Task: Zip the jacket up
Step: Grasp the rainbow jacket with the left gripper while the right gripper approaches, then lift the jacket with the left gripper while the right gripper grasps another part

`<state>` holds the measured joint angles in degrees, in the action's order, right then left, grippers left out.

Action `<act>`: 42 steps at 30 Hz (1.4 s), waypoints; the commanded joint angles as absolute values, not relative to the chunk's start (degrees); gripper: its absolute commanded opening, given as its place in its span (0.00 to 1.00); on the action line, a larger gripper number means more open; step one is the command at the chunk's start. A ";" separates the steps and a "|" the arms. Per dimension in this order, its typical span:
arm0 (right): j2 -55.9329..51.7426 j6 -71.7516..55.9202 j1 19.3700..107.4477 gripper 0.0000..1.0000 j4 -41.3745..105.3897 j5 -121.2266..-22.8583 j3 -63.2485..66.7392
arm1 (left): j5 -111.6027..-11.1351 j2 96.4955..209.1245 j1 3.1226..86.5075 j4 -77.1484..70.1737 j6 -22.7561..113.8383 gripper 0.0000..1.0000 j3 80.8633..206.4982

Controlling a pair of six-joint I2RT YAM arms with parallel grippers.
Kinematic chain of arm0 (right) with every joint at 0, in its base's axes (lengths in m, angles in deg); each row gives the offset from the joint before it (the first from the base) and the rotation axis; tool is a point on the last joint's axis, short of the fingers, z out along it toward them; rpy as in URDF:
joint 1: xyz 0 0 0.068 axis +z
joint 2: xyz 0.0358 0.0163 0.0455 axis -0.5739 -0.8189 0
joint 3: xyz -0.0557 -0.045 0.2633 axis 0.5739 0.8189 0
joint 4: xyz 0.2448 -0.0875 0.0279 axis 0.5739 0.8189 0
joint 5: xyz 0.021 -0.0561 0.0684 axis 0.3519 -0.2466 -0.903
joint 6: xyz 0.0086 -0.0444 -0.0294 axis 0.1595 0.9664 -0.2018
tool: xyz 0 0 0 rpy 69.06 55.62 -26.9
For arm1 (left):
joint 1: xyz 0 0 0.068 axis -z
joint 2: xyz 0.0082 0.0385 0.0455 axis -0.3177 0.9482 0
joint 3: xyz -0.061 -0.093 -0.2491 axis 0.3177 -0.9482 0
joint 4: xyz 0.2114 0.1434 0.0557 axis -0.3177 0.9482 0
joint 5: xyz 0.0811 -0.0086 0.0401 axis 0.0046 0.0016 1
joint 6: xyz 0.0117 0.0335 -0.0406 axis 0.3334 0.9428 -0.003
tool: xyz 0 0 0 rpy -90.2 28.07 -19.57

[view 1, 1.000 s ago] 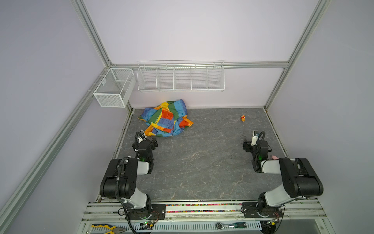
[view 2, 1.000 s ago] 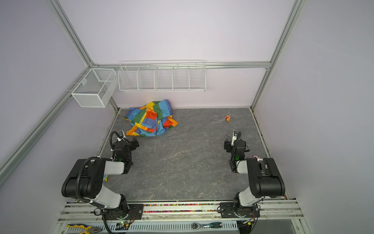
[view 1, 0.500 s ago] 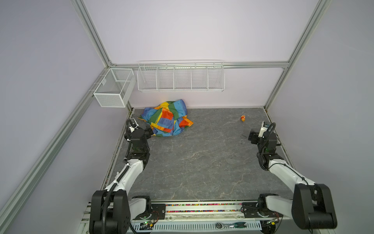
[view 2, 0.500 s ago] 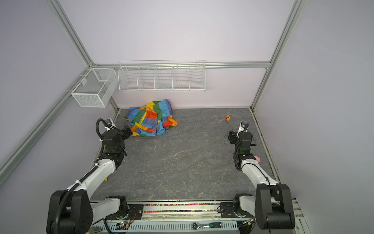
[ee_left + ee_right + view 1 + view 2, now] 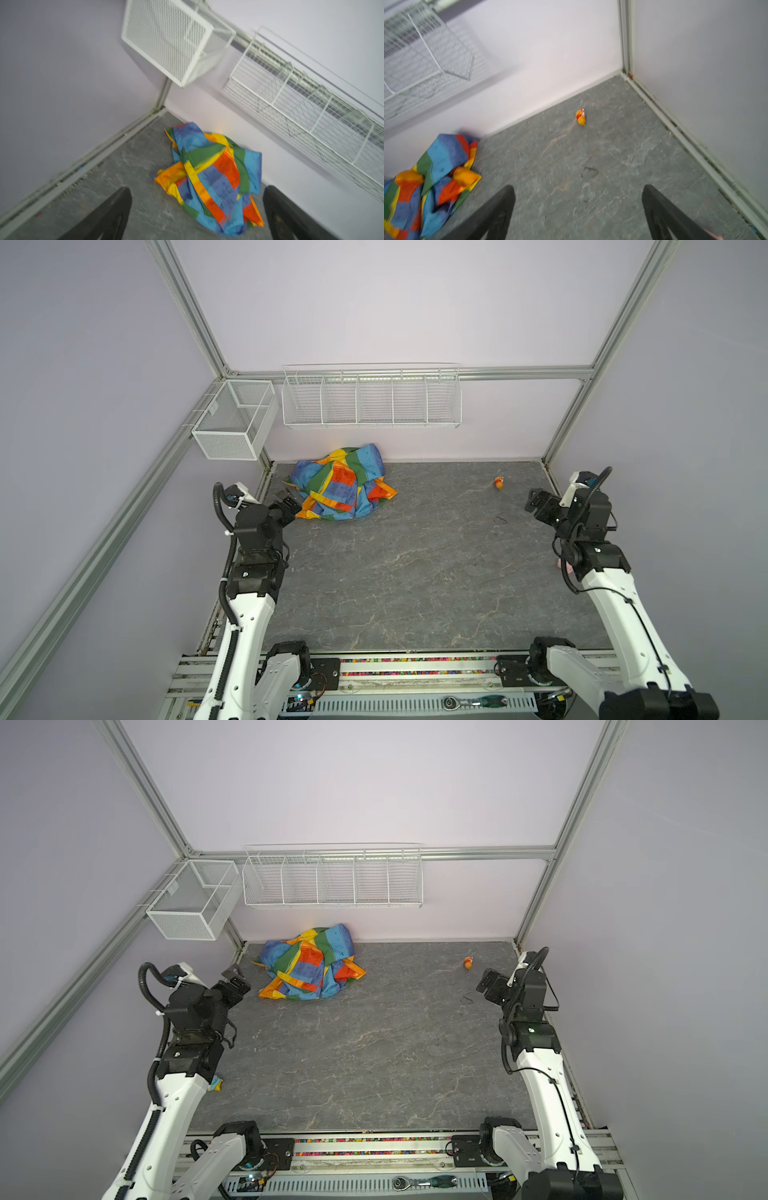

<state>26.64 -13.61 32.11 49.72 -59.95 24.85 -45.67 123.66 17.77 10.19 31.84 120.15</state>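
Observation:
The jacket (image 5: pixel 345 485) (image 5: pixel 311 965) lies crumpled in a heap at the back left of the grey table, close to the rear wall; rainbow stripes show, and no zipper can be made out. My left gripper (image 5: pixel 286 498) (image 5: pixel 236 977) hovers open just left of the heap, apart from it. In the left wrist view the jacket (image 5: pixel 209 172) fills the space ahead of the wide-open left gripper (image 5: pixel 197 189). My right gripper (image 5: pixel 534 502) (image 5: pixel 486 982) is open at the far right, with only bare table ahead of it in the right wrist view (image 5: pixel 578 187), where the jacket (image 5: pixel 431 176) sits off to one side.
A small orange-yellow object (image 5: pixel 499 482) (image 5: pixel 581 117) lies at the back right. A white mesh basket (image 5: pixel 235 425) hangs on the left frame and a wire rack (image 5: pixel 370 396) on the rear wall. Side walls stand close to both arms.
Both arms have unfolded and reached toward the back of the table. The left gripper has come up beside the jacket. The jacket has not moved.

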 commanded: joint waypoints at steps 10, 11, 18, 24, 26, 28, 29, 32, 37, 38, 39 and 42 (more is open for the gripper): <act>13.16 -18.69 49.68 0.91 57.11 -70.96 21.70 | -71.24 147.23 18.63 9.68 22.28 0.72 120.91; 12.28 -18.69 51.86 0.91 57.11 -69.75 21.54 | -70.61 149.20 18.98 10.44 22.89 0.71 121.94; 5.52 -19.09 64.23 0.92 57.39 -62.67 18.29 | -70.87 162.34 22.40 6.27 21.64 0.70 127.67; 2.66 -18.88 68.64 0.94 59.23 -60.11 14.90 | -71.86 170.82 24.97 -0.05 17.49 0.68 131.42; 2.78 -18.70 69.12 0.94 60.04 -59.58 14.34 | -72.35 173.71 25.46 -1.14 16.57 0.67 133.04; 3.24 -18.52 69.21 0.94 60.84 -58.93 14.05 | -72.56 176.09 25.63 -1.82 15.99 0.65 134.51; 3.58 -18.39 69.19 0.95 61.12 -58.75 14.05 | -72.93 177.07 25.64 -2.37 15.58 0.62 135.13; 4.70 -18.33 69.22 0.95 61.63 -58.25 14.48 | -73.29 178.41 25.82 -3.54 15.10 0.47 136.60; 5.37 -18.43 69.22 0.90 61.91 -58.03 15.10 | -74.34 178.03 26.28 -2.19 17.10 0.15 139.89; 5.45 -18.51 69.26 0.89 61.98 -58.04 15.10 | -74.81 177.87 26.26 -1.12 17.81 0.08 140.74; 5.46 -18.49 69.29 0.88 62.01 -58.03 15.10 | -75.36 177.62 26.26 -0.21 18.43 0.03 141.38; 5.64 -18.35 69.22 0.85 62.04 -58.12 14.77 | -76.43 174.83 26.42 2.45 20.58 0.00 142.43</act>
